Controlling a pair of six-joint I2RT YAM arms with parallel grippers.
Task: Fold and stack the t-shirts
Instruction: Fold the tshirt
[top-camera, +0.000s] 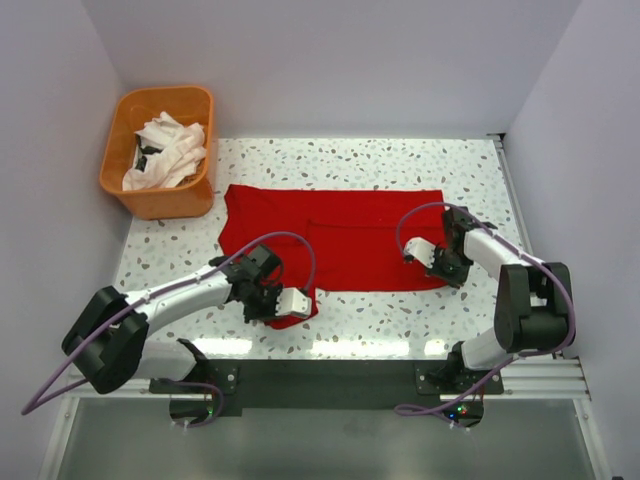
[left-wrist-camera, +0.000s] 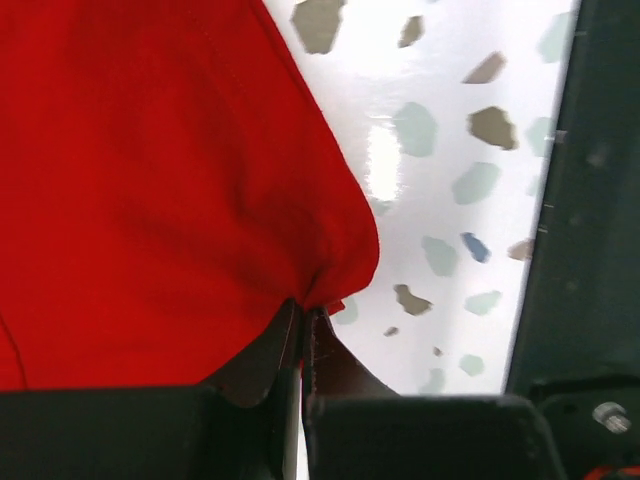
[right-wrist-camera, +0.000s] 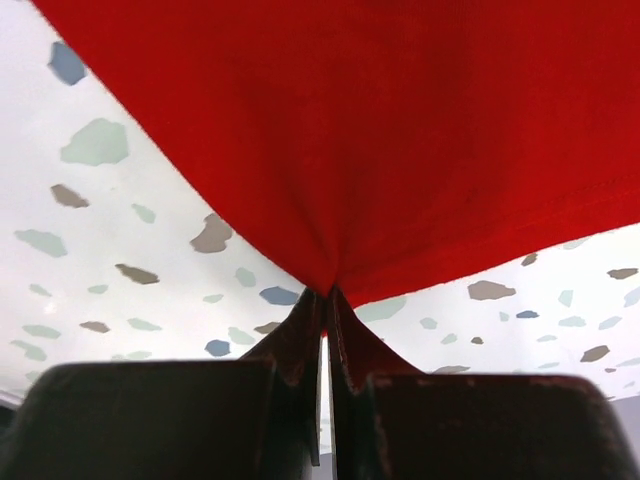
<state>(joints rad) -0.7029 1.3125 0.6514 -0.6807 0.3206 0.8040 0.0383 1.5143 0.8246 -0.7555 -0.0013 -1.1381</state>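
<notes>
**Red t-shirt (top-camera: 350, 235) pinched at both near corners**

Nearest the arm bases, the left pincer (left-wrist-camera: 303, 318) is pressed together on the near left corner of the red t-shirt. The cloth is gathered into a small pucker between the jaws. In the top view this corner is seen bunched up and drawn a little nearer than the rest of the hem.

On the other side, the right pincer (right-wrist-camera: 327, 295) is likewise closed on the near right corner. From that grip the red cloth fans out in taut folds above the speckled table (top-camera: 400, 160).

Between and beyond the two pincers, the shirt is spread flat across the middle of the table, with its long side running left to right.

At the far left corner an orange basket (top-camera: 160, 200) is placed, just beside the shirt's far left corner. Crumpled white t-shirts (top-camera: 170, 150) are heaped inside it.
</notes>
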